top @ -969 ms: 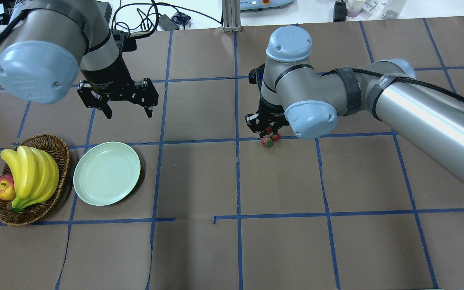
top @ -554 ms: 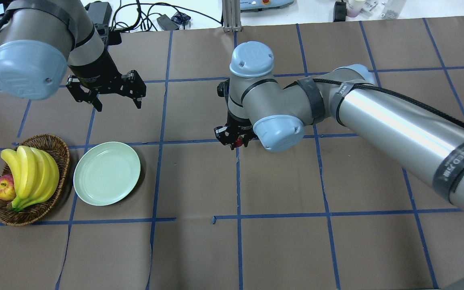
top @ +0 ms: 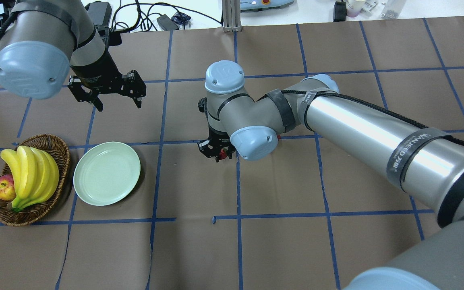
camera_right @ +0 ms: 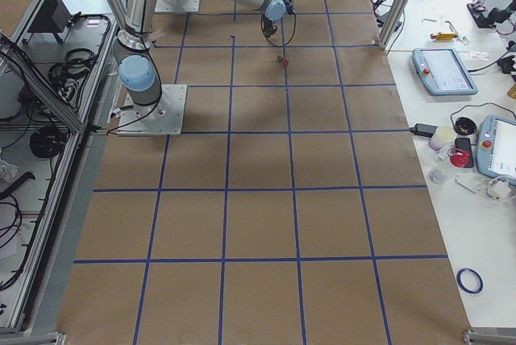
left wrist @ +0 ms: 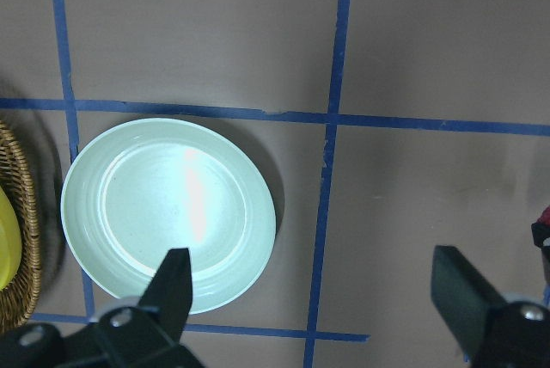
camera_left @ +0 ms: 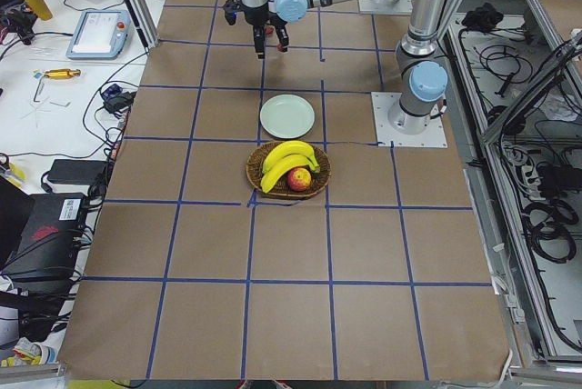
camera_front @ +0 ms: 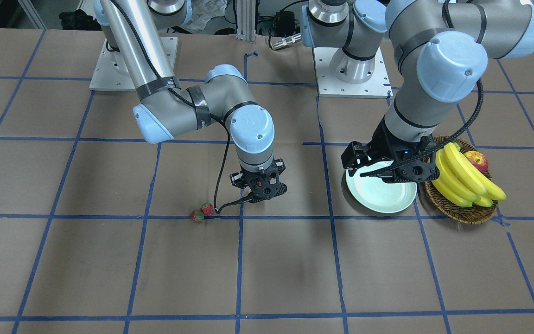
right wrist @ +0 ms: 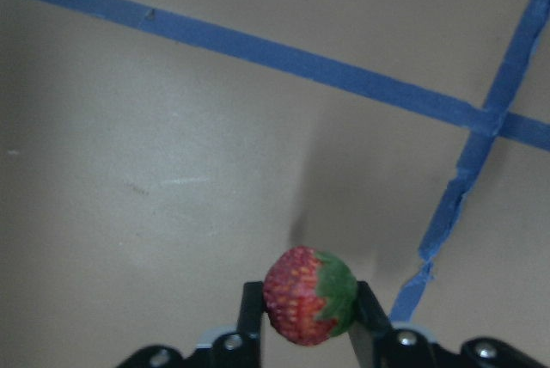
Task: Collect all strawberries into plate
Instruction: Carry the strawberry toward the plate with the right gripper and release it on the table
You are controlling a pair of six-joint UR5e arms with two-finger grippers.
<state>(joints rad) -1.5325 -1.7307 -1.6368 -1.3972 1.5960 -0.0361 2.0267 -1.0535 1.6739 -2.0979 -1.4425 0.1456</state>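
My right gripper (top: 220, 154) is shut on one red strawberry (right wrist: 309, 295) with a green cap and holds it just above the table, near the middle. Two more strawberries (camera_front: 202, 212) lie together on the brown paper behind it; in the overhead view only a red sliver (top: 279, 137) of them shows past the right arm. The mint-green plate (top: 106, 173) sits empty to the left, well apart from the right gripper. My left gripper (top: 118, 106) hangs open and empty above the table beyond the plate, which shows below it in its wrist view (left wrist: 168, 213).
A brown wicker basket (top: 56, 141) with bananas (top: 34, 173) and an apple (top: 3, 188) stands just left of the plate. Blue tape lines grid the brown paper. Cables and devices lie beyond the far table edge.
My right gripper has lifted one strawberry away from the other two and carried it left toward the plate. My left gripper drew back slightly to the left, still open.
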